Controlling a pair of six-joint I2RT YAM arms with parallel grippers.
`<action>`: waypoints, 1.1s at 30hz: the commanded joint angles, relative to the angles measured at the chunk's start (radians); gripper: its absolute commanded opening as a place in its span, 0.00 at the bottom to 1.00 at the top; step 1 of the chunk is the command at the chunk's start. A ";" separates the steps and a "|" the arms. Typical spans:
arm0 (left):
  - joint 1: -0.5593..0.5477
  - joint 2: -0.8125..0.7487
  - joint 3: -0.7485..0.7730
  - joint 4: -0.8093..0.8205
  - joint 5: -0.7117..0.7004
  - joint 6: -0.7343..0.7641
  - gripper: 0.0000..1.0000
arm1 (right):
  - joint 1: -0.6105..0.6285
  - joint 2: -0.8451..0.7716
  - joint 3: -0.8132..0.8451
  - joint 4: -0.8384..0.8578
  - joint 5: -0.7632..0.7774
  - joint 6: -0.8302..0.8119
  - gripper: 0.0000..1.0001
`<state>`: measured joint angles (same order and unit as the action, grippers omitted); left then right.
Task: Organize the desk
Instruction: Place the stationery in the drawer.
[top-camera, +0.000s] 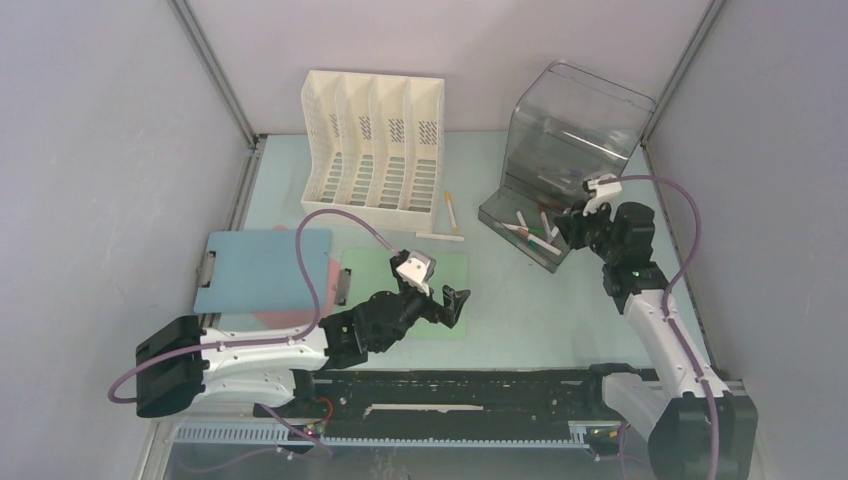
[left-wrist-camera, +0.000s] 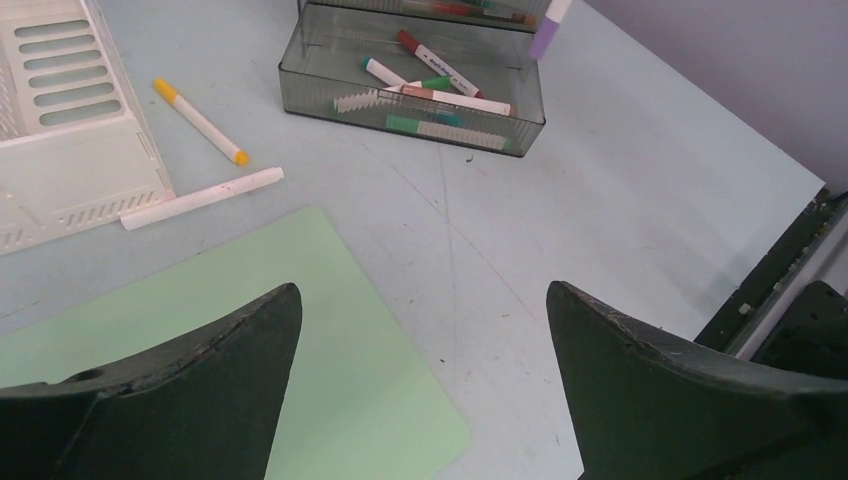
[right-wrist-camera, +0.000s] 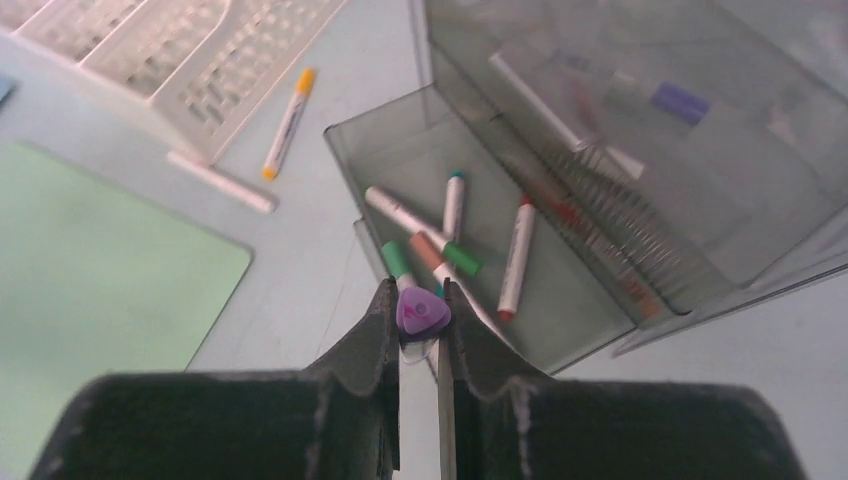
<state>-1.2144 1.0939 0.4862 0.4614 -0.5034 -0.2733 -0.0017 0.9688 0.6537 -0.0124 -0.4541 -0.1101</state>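
The desk (top-camera: 540, 310) is a pale mint-green tabletop. My left gripper (top-camera: 430, 290) hangs open and holds nothing, well above the right corner of a green clipboard (left-wrist-camera: 330, 340). My right gripper (right-wrist-camera: 420, 295) is shut on a purple-capped marker (right-wrist-camera: 422, 312), end-on between the fingers, above the front tray of a smoky clear pen box (right-wrist-camera: 380, 130). Several markers lie in that tray (left-wrist-camera: 400, 110). An orange-capped marker (top-camera: 449, 207) and a white marker (top-camera: 440, 237) lie loose on the desk between the rack and the box.
A white slotted file rack (top-camera: 372, 140) stands at the back. A blue clipboard (top-camera: 260, 268) lies at the left, beside the green clipboard (top-camera: 370, 270). Grey walls close in three sides; a black rail runs along the near edge.
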 joint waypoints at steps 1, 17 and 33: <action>0.009 -0.026 -0.006 0.011 -0.038 -0.020 1.00 | 0.083 0.039 0.002 0.164 0.368 0.064 0.00; 0.028 -0.022 0.016 -0.015 -0.004 -0.040 1.00 | 0.177 0.194 0.037 0.138 0.470 -0.083 1.00; 0.365 0.310 0.367 -0.348 0.445 -0.300 1.00 | -0.049 0.010 0.123 -0.241 -0.372 -0.239 1.00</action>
<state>-0.8680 1.3075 0.7101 0.2966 -0.1204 -0.5175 -0.0269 1.0016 0.7330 -0.1497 -0.6018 -0.2859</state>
